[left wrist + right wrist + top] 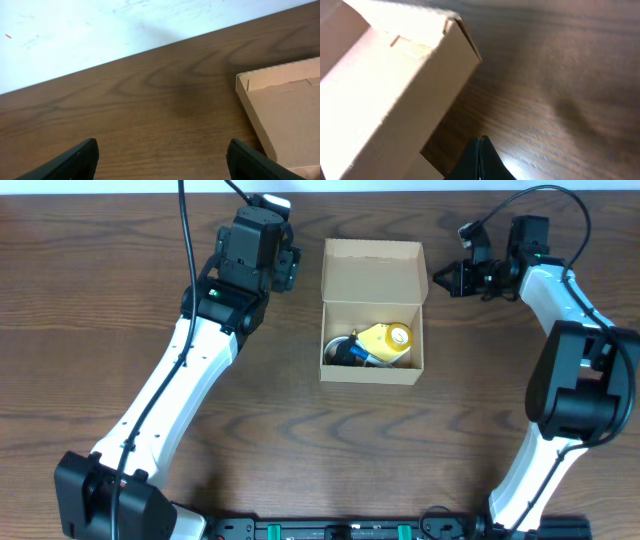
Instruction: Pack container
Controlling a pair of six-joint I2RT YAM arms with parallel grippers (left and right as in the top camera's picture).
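Observation:
The tan cardboard container [372, 270] stands open at the table's middle back, its flap lid raised at the far side. Inside lie a yellow item [384, 340] and a dark blue item [352, 354]. My left gripper [290, 268] is open and empty just left of the container's lid; the left wrist view shows its wide-apart fingers [160, 157] over bare wood with the container's corner [280, 110] at right. My right gripper [440, 278] is shut and empty just right of the lid; in the right wrist view its closed tips [480, 142] sit beside the container's wall [385, 105].
The brown wooden table [300, 440] ends at a white strip along the back [100, 30]. Both arms reach in from the front edge, left and right of the container.

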